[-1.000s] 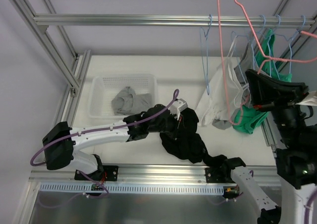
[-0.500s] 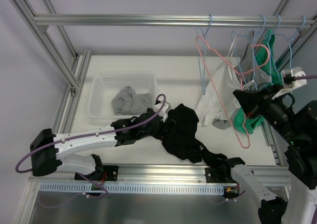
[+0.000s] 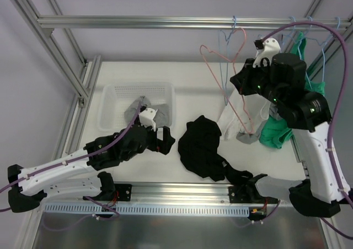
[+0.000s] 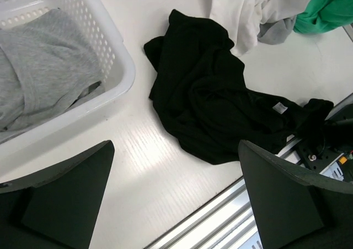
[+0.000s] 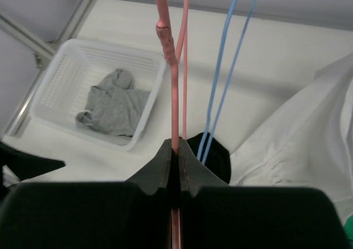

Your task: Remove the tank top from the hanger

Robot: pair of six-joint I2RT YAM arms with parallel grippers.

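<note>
The black tank top (image 3: 201,147) lies crumpled on the white table, free of any hanger; in the left wrist view the tank top (image 4: 220,106) spreads toward the front rail. My left gripper (image 3: 161,136) hovers just left of it, open and empty, fingers (image 4: 60,194) wide apart. The bare pink hanger (image 3: 223,92) hangs in the air near the top rail. My right gripper (image 3: 242,75) is shut on its wire; the right wrist view shows the pink hanger (image 5: 175,95) pinched where the right gripper's (image 5: 176,150) jaws meet.
A white basket (image 3: 110,103) with a grey garment (image 3: 140,111) stands at the left. Blue wire hangers (image 3: 229,45) hang from the top rail (image 3: 165,22), with a white garment (image 3: 242,117) and a green one (image 3: 278,133) on the right.
My left gripper opened, let go of the black tank top and drew back to the left. The right arm carried the pink hanger leftward, toward the rail.
</note>
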